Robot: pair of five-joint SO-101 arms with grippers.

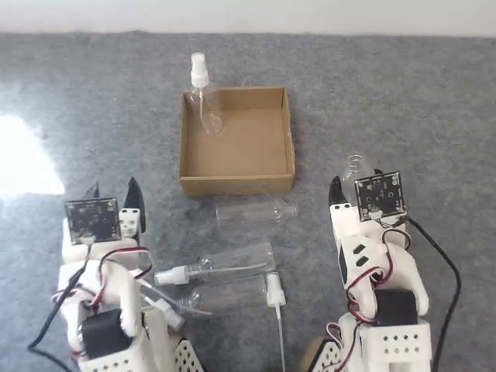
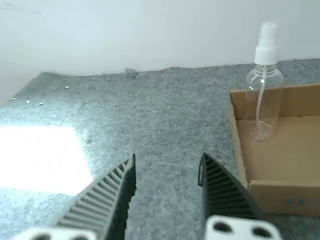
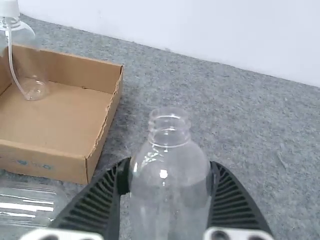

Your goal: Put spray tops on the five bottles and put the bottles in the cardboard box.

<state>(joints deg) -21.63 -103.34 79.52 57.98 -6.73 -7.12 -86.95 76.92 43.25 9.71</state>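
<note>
bottles lie on the counter between the arms. right pincer clamps an upright open-necked bottle; left pincer gapes wide over the counter. beyond, one topped bottle stands in the cardboard box, at a far corner.

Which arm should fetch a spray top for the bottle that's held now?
Left. The left gripper is open and empty, while the right gripper is shut on the uncapped bottle, holding it upright. A loose spray top lies on the table between the arms.

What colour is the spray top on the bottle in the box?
White spray top, clearest in left wrist view.
</note>
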